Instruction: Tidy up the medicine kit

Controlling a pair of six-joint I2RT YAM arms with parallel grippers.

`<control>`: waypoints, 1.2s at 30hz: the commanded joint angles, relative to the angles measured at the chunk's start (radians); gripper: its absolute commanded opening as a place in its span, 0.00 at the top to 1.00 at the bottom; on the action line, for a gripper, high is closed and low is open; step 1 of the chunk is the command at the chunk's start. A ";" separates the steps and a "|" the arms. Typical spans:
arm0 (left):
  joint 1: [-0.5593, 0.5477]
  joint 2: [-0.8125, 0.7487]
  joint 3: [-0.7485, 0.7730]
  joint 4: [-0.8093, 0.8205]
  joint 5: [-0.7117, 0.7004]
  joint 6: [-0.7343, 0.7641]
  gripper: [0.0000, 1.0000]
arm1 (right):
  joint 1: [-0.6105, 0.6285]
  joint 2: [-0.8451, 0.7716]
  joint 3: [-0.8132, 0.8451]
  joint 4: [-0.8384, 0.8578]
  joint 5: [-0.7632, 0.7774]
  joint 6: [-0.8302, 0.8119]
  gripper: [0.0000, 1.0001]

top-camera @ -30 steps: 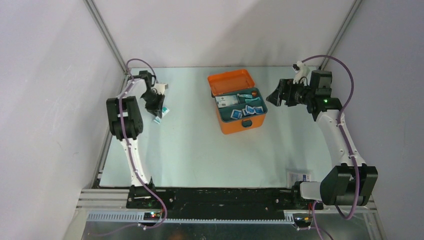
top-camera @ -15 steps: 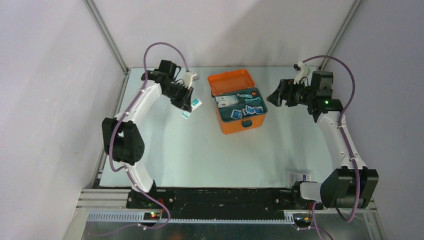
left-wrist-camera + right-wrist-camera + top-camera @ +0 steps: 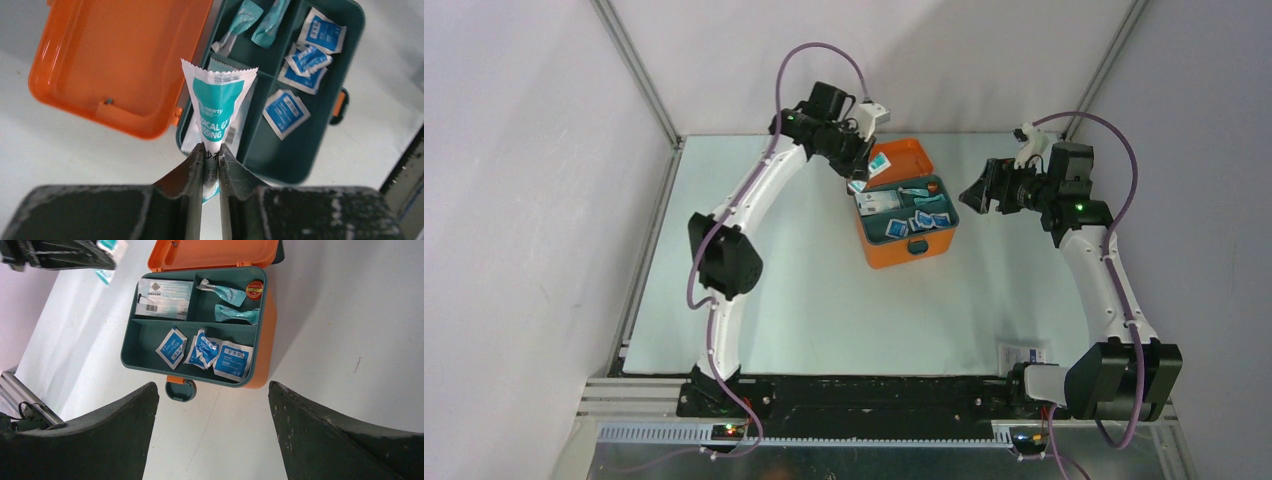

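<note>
The left gripper is clamping a teal-and-white dressing packet around its middle, jaws nearly closed on the thin foil, so the packet is standing out flat beyond the fingertips where the wrist camera can see it against the target. The packet is hanging above the hinge line of the kit, apart from it, with its free end pointing over the tray compartment that is already holding a white pack of similar kind; this alignment is suggesting a like-with-like placement. The lid is lying fully open behind the tray, giving clear access from above. The other compartments are holding blue sachets and twisted teal items, each kind in its own section. The kit is sitting at the middle of the far half of the table, between the two arms. The right gripper is hovering beside the kit's right side, jaws spread wide and holding nothing, apparently keeping out of the drop path while watching the tray. The next move is likely calling for a short descent and release into that compartment; an early release risks the packet landing on the lid.
</note>
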 commanded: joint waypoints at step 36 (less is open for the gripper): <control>-0.160 0.117 0.005 0.001 -0.313 0.148 0.60 | -0.038 -0.052 -0.040 0.062 -0.029 0.022 0.14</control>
